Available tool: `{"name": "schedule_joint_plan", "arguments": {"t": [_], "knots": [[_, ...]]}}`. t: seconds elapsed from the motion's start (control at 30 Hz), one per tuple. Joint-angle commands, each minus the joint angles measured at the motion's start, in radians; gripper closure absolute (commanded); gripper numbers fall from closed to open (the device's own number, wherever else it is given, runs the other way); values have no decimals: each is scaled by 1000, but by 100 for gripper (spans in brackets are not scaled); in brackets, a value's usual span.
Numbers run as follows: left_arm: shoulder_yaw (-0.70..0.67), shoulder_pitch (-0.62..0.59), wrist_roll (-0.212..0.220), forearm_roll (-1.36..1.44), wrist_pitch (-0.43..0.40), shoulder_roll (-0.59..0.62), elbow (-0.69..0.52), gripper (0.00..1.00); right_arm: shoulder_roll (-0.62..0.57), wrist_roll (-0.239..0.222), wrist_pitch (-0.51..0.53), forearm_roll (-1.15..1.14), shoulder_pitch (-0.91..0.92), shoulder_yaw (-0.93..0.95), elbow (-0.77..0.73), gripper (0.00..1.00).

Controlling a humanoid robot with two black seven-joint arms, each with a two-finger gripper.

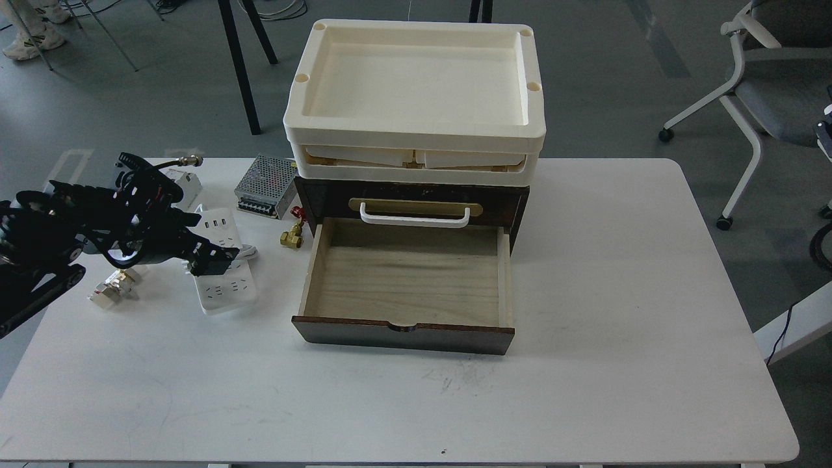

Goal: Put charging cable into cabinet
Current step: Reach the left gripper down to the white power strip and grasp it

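Single head view: I look forward and steeply down from above the near edge of the white table (585, 364); cabinet (409, 338) centred, floor and chair (773, 84) beyond it.

Cable (224, 286) flat — cabinet (408, 286) drawer open.

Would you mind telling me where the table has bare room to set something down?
Free: the table right of the cabinet, and the strip in front of its open drawer. Crowded: the left, around the charging cable, silver power supply, brass fitting and left gripper.
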Motion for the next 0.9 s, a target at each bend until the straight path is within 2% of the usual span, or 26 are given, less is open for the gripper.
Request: {"name": "schedule_joint_plan", "arguments": {"t": [0.0,0.1,0.33,0.47,0.53,0.57,0.63,0.73,0.77,0.87], "knots": [[55,-6,0,0,5,-7,3,29,0,0,0,1,-2,2,-1,0],[62,-2,1,0,40,-27,22,30,0,0,0,1,-6,0,-6,0],[115,-6,0,0,144,-90,174,30,0,1,0,1,-22,2,-6,0],[141,-2,-2,0,152,-93,188,31,0,1,0,1,-29,3,-6,0],[144,0,-3,0,155,-95,188,34,0,1,0,1,-34,8,-6,0],[144,0,-2,0,157,-93,188,40,-1,1,0,1,-37,8,-4,0],[144,0,7,0,157,-95,188,75,-1,0,0,1,-38,8,-6,0],[141,-3,15,0,160,-101,190,96,0,1,0,1,-45,8,-6,0],[141,-6,16,0,161,-102,190,99,0,1,0,1,-46,8,-6,0],[141,-12,17,0,163,-102,190,100,-1,1,0,1,-55,9,-6,0]]}}
